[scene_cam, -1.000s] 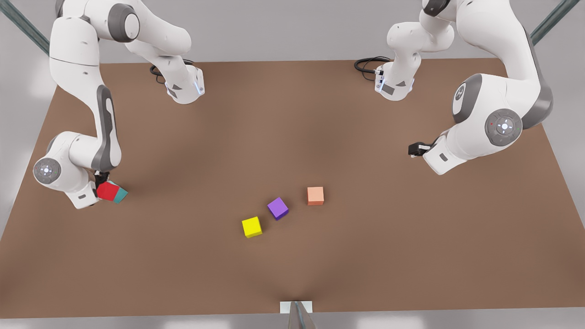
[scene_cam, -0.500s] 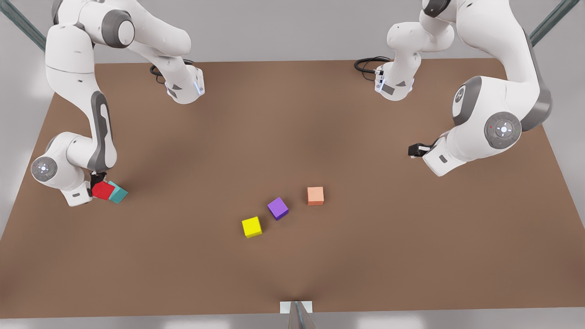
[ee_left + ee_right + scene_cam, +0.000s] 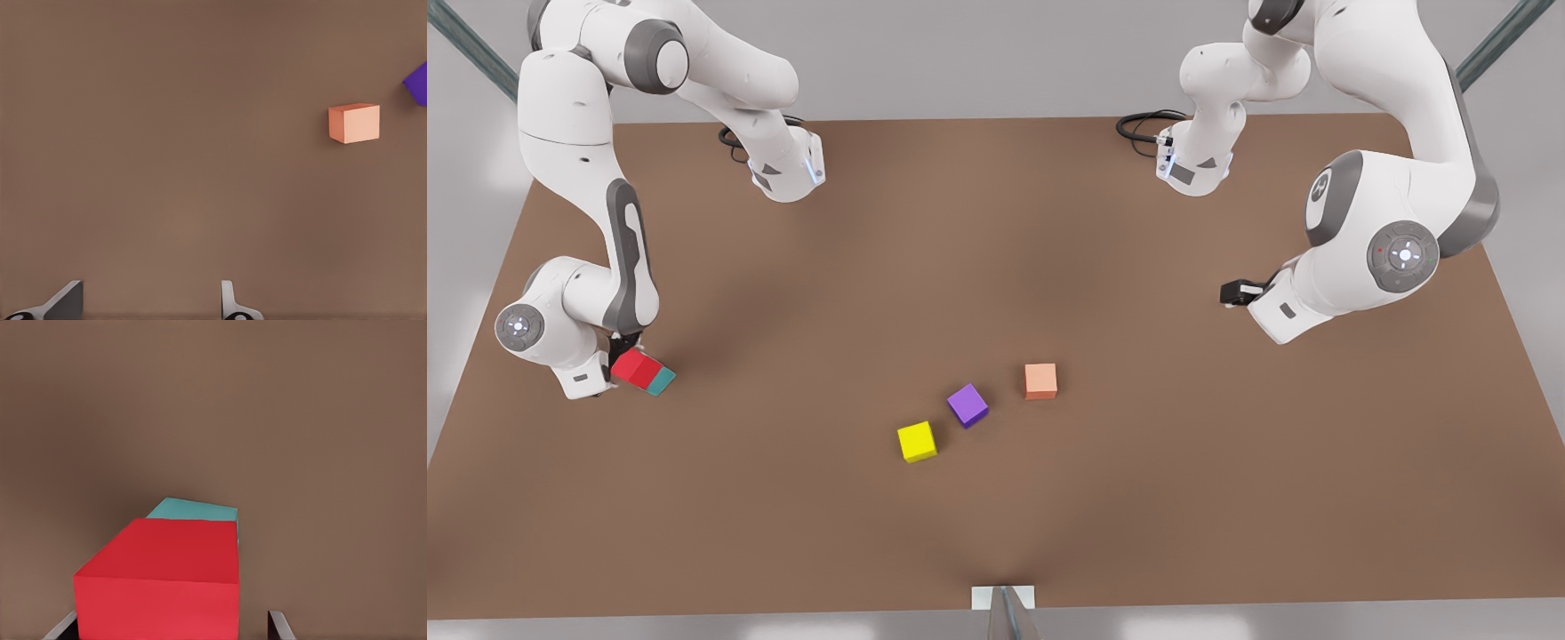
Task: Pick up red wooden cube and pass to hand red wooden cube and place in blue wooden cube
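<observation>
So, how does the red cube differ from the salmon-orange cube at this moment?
Colour: the red cube is bright red, the salmon-orange cube pale. Support: the red cube sits over the blue cube, covering most of it; the salmon-orange cube lies on the table. Grip: the red cube is between the fingers of the open right pincer; the salmon-orange cube stands free; the left pincer waits open at the front view's right. Both seem equal in size.
</observation>
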Robot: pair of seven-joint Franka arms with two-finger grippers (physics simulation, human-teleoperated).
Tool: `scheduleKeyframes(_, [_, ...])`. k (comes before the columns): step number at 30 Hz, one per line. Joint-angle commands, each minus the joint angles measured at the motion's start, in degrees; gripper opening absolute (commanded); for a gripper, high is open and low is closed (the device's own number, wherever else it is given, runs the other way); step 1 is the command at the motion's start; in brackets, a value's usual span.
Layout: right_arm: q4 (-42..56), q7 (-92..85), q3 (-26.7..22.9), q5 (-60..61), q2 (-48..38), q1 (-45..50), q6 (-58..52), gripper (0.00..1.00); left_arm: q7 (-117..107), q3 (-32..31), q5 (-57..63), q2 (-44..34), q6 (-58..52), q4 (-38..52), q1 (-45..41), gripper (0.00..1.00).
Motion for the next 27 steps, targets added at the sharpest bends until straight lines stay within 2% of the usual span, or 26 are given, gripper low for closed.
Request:
scheduleKeyframes(1, [0.02,0.93,0.08,1.13,-0.18,0.05,-0.63,1.0,0.04,-0.04,0.03,-0.07,-0.05,0.02,0.01,1.0])
scheduleKeyframes(6, [1.08,0.75,0.34,1.92,-1.76,0.23,-3.27,1.0,0.04,-0.04,0.03,-0.07,-0.05,0.02,0.01,1.0])
scheduleKeyframes(11, [2.66,0.93,1.48,3.67,-6.06,1.37,-10.47,1.0,0.12,0.05,0.12,-0.07,-0.05,0.02,0.01,1.0])
scheduleKeyframes(14, [11.27,1.89,2.19,11.14,-6.68,2.34,-22.69,1.0,0.12,0.05,0.12,-0.07,-0.14,0.02,0.01,1.0])
scheduleKeyframes(15, [14.43,9.26,2.19,12.73,-5.63,2.69,-25.33,1.0,0.12,0.05,0.12,-0.07,-0.14,0.02,0.01,1.0])
scheduleKeyframes(17, [19.27,43.7,2.19,12.55,-5.28,7.69,-31.84,1.0,0.12,-0.04,0.12,-0.07,-0.23,0.02,0.1,1.0])
scheduleKeyframes(19, [24.36,65.33,2.1,11.32,-5.28,10.77,-35.17,1.0,0.21,0.05,0.12,-0.07,-0.23,0.02,0.1,1.0])
scheduleKeyframes(22, [36.93,74.84,2.01,11.23,-6.77,12.09,-50.2,1.0,0.21,0.05,0.12,-0.07,-0.23,0.02,0.19,1.0])
scheduleKeyframes(24, [31.6,75.37,2.19,9.3,-12.65,13.67,-49.6,1.0,0.21,0.05,0.12,-0.07,-0.23,0.02,0.19,1.0])
scheduleKeyframes(25, [24.65,76.68,2.19,9.3,-16.86,14.2,-44.07,1.0,0.21,0.05,0.12,-0.07,-0.23,-0.06,0.19,1.0])
scheduleKeyframes(27, [25.33,77.83,2.19,9.12,-16.79,15.17,-43.53,1.0,0.21,0.05,0.12,-0.07,-0.31,0.02,0.19,1.0])
